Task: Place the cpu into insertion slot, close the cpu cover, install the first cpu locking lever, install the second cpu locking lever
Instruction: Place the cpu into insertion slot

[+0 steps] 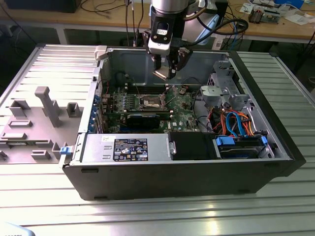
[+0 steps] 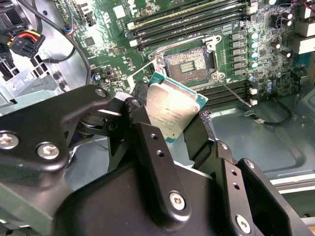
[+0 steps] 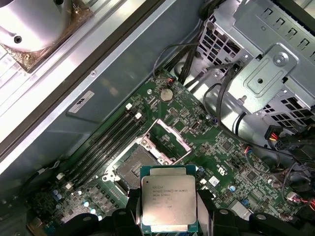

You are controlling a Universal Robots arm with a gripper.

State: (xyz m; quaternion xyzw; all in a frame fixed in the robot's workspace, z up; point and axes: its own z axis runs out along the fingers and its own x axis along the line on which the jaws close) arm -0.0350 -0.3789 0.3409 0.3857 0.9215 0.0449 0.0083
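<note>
My gripper [image 1: 164, 69] hangs inside the open computer case, shut on the cpu [image 1: 163, 74], a flat square chip with a dull silver top. In both wrist views the cpu [image 2: 172, 110] [image 3: 169, 204] sits between two black fingers [image 2: 143, 120] [image 3: 130, 209]. The insertion slot [image 1: 151, 102] [image 2: 189, 64] [image 3: 132, 168] lies bare on the green board, below and a little off from the chip. Its cpu cover [image 3: 170, 141] stands swung open at the slot's edge. A thin wire lever [image 2: 231, 94] juts out beside the slot.
Long black memory slots [image 2: 197, 19] run beside the socket. A black graphics card [image 1: 142, 118] and a power supply [image 1: 128, 147] sit toward the case front. A drive cage [image 1: 226, 93] and coloured cables [image 1: 236, 123] fill the exterior view's right. Grey fixtures [image 1: 44, 105] stand outside on the left.
</note>
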